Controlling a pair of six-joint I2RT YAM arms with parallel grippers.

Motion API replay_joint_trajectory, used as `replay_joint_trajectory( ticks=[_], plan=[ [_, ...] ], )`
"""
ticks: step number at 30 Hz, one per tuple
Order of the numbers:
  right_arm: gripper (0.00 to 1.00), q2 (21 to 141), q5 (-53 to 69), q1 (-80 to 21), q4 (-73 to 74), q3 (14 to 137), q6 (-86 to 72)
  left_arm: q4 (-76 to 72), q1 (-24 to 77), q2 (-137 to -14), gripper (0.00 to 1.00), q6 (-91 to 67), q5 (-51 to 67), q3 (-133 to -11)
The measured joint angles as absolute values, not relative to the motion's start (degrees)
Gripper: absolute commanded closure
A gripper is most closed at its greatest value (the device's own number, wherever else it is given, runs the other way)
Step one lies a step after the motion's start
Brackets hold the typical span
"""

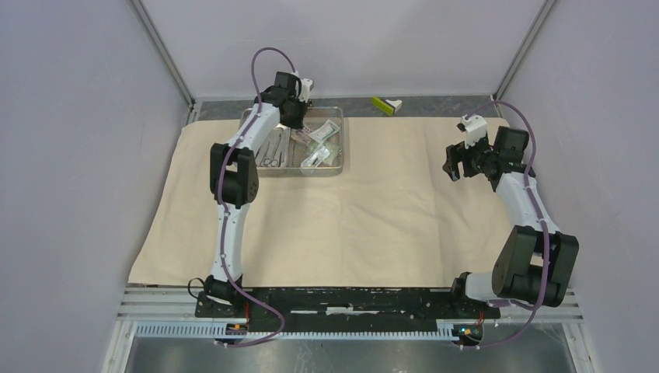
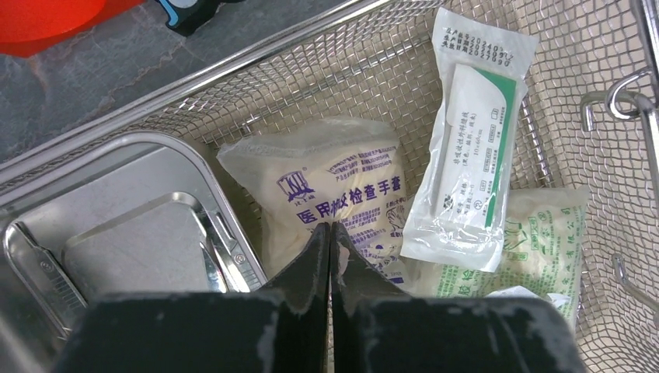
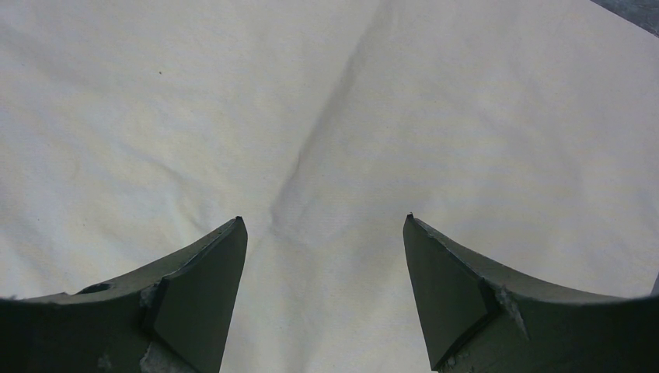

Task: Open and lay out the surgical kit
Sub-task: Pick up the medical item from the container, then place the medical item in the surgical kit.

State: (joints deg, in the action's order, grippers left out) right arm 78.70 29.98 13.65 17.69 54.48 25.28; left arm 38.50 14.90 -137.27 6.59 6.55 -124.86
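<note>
Well, the beige cloth (image 1: 373, 225) lay spread flat, carrying the mesh steel tray (image 1: 343, 148) on its far left part. Inside the tray, a smaller solid tray (image 2: 109, 186) with thin metal tools (image 1: 272, 151) sat on the left. On the right lay a blue-printed packet (image 2: 342, 175), a clear packet with a green stripe (image 2: 470, 148) and a green-printed packet (image 2: 544, 233). The left claw (image 2: 330, 229) was clenched, tips against the blue-printed packet; whether it pinched the film could not be told. Well right of the tray, the right claw (image 3: 322, 225) hung released over bare cloth.
</note>
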Motion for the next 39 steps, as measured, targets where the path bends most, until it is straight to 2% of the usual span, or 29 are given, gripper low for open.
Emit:
replay_joint_trajectory(
  ticks=[10,18,22,28,35,39],
  plan=[
    [0.19,78.7,30.1,13.6,17.7,54.5,25.3,39.9,15.2,-134.3,0.98,6.7,9.7,-127.0],
    [0.19,78.5,31.7,13.6,17.7,54.5,25.0,38.4,19.1,-121.6,0.98,6.7,20.2,-122.8],
    [0.19,76.9,33.2,13.8,17.7,54.5,24.5,35.5,26.4,-116.3,0.98,6.7,24.7,-117.0],
    [0.18,72.5,33.8,17.6,17.4,54.0,22.6,33.6,40.2,-118.0,0.98,6.7,27.5,-112.4],
    [0.18,70.2,31.1,28.8,16.5,51.6,17.6,32.6,53.1,-126.1,0.98,6.7,27.7,-116.1],
    [0.18,70.2,30.7,31.6,16.4,49.5,16.0,31.8,58.3,-131.8,0.98,6.7,27.9,-121.6]
  ],
)
